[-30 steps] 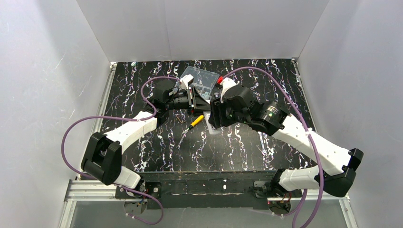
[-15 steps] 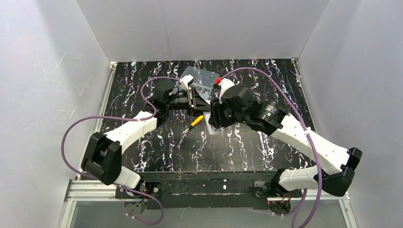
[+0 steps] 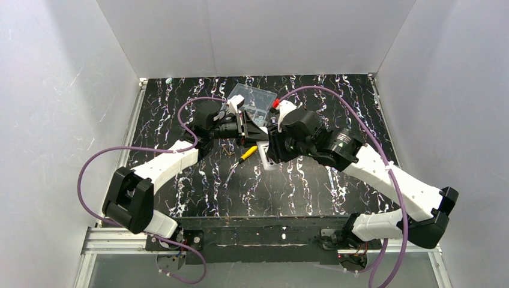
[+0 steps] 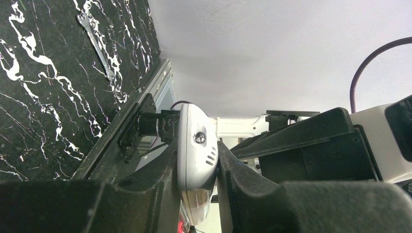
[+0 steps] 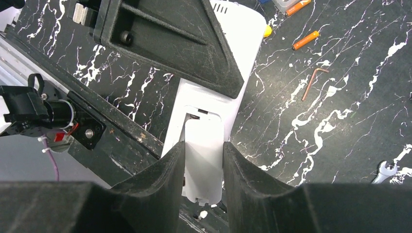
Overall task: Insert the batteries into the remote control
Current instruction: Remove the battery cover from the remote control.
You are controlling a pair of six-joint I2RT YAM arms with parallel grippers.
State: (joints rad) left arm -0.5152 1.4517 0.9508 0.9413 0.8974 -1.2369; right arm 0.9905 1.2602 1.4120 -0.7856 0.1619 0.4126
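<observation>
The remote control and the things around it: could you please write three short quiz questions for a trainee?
1. True or false: the left pincer is shut on the remote control.
2. What stands between the fingers of the right pincer? A. the white plate; B. the screwdriver; C. the hex key.
3. Fill in: the right wrist view shows ___ orange batteries outside the remote control.

Key: 1 true; 2 A; 3 two.
</observation>
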